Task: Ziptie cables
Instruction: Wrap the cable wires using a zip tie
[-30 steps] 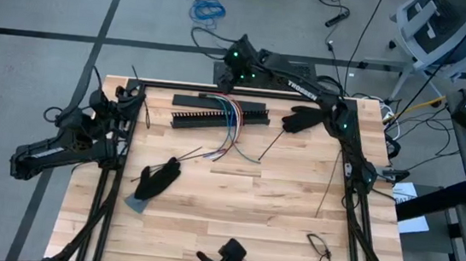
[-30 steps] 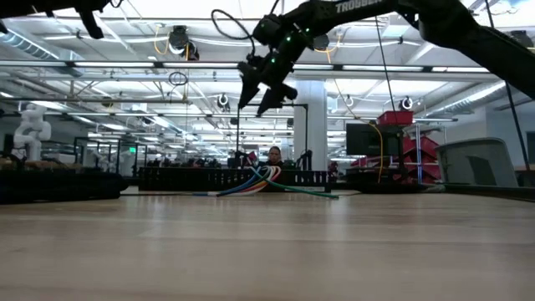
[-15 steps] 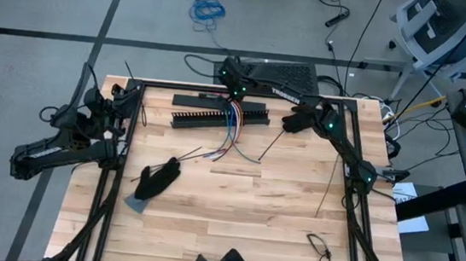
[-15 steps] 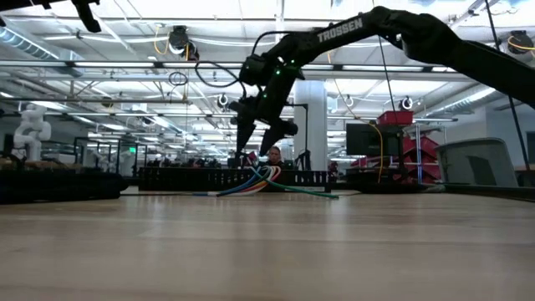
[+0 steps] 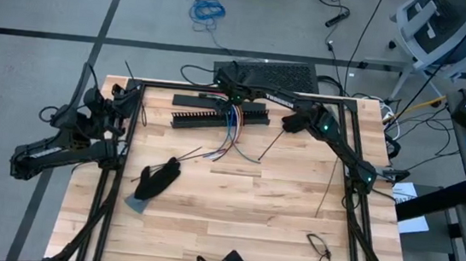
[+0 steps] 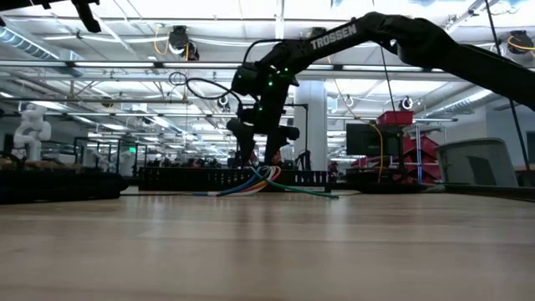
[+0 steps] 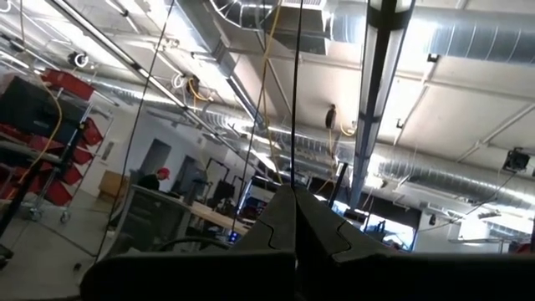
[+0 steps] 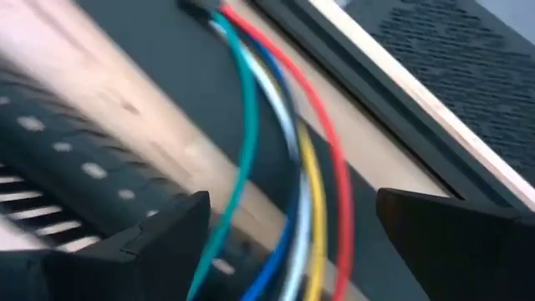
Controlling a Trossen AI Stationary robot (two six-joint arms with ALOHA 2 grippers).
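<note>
The cables [image 5: 232, 124], thin red, yellow, blue, white and green wires, run from the far flat bar [image 5: 197, 101] over the near slotted bar [image 5: 204, 122]. Their free ends fan out on the wood. My right gripper [image 5: 231, 96] hangs open just above them at the table's far middle, pointing steeply down. In the right wrist view its two fingers [image 8: 159, 242] stand either side of the cables [image 8: 305, 167] without touching them. In the low view the right gripper [image 6: 258, 155] is just over the cables [image 6: 264, 177]. My left gripper [image 7: 294, 238] is shut on nothing, raised at the table's far left [image 5: 126, 96].
One black glove [image 5: 158, 179] lies on a blue-grey cloth at the near left, another black glove [image 5: 303, 118] at the far right. Thin black strips [image 5: 270, 143] [image 5: 328, 187] lie on the wood. A dark loop [image 5: 320, 250] lies near the right front corner.
My right gripper has come down from well above the table's far edge toward the cables and tipped more steeply downward. It has stayed open. The cables have not moved.
</note>
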